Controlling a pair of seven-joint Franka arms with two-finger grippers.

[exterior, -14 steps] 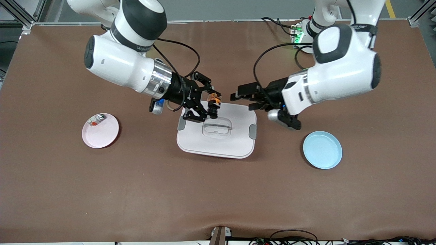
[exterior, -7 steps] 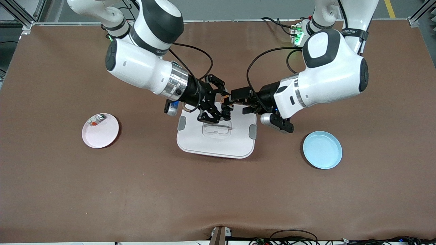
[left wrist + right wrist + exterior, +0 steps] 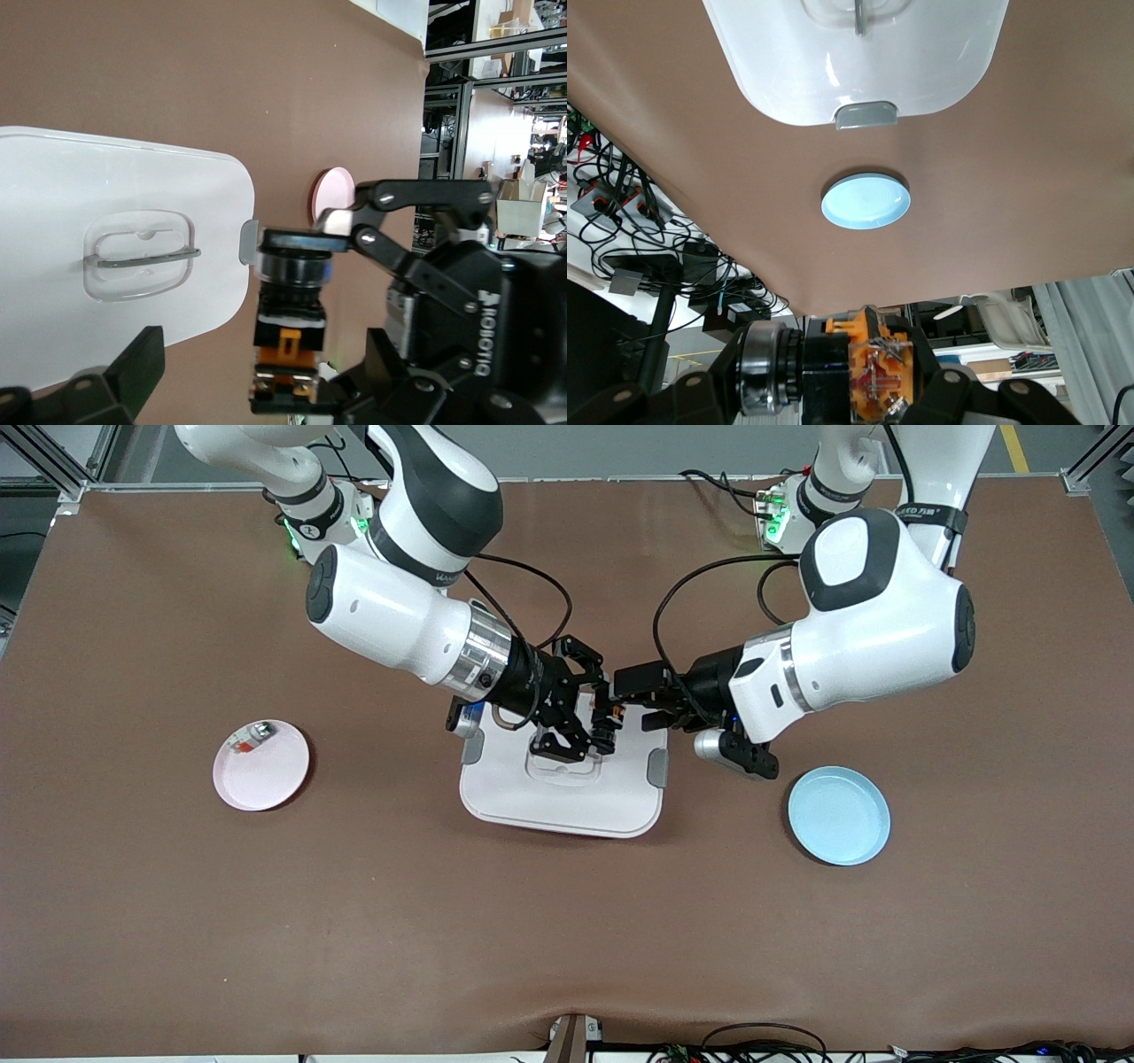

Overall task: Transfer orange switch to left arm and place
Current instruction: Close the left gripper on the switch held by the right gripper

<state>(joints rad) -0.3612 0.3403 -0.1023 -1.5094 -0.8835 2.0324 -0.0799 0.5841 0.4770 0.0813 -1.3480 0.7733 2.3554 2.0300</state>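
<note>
Both grippers shifted lower in frame, meeting over box (image 3: 560,793) centre frame. Right gripper (image 3: 595,724) clenched on orange switch (image 3: 608,722), black body, orange band; left gripper (image 3: 631,695) spread wide beside it.

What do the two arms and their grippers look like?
Both arms are glossy white with black joint bands and a silver wrist ring. A black cable loops to each wrist. The right gripper and left gripper are black with linked metal fingers. Green lights glow near both bases.
</note>
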